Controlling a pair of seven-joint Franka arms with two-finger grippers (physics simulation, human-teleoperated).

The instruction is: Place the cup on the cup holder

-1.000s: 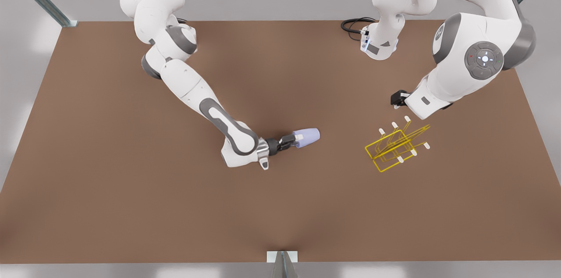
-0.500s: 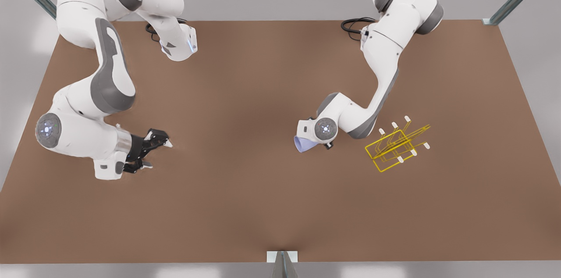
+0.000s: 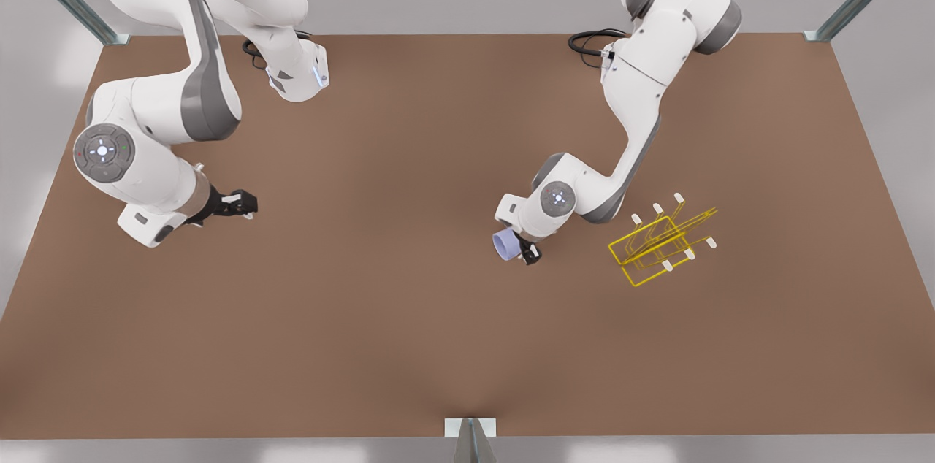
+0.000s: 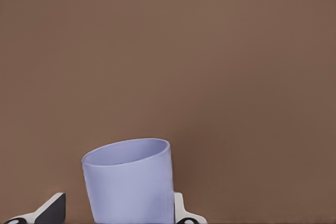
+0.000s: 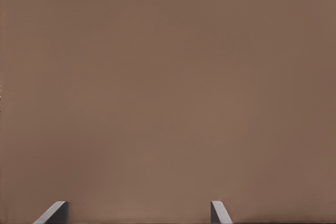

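The lavender-blue cup (image 3: pixel 503 242) hangs just above the brown table, mouth turned toward the front view's left. My left gripper (image 3: pixel 515 247) is shut on it, a short way to the front view's left of the yellow wire cup holder (image 3: pixel 661 240). In the left wrist view the cup (image 4: pixel 128 182) sits tilted between the fingertips (image 4: pixel 181 213) of the left gripper (image 4: pixel 118 214). My right gripper (image 3: pixel 245 204) waits open over the table at the front view's left. The right wrist view has the right gripper (image 5: pixel 139 213) with nothing between its fingertips (image 5: pixel 52 212).
The holder's white-tipped prongs (image 3: pixel 657 208) slant toward the back right. Black cables (image 3: pixel 588 43) lie by the arm base at the table's back edge. A metal post (image 3: pixel 471 441) stands at the middle of the front edge.
One second ago the cup was in the right gripper; it is now in the left gripper. The right arm has pulled away to the front view's left, and the left wrist has turned.
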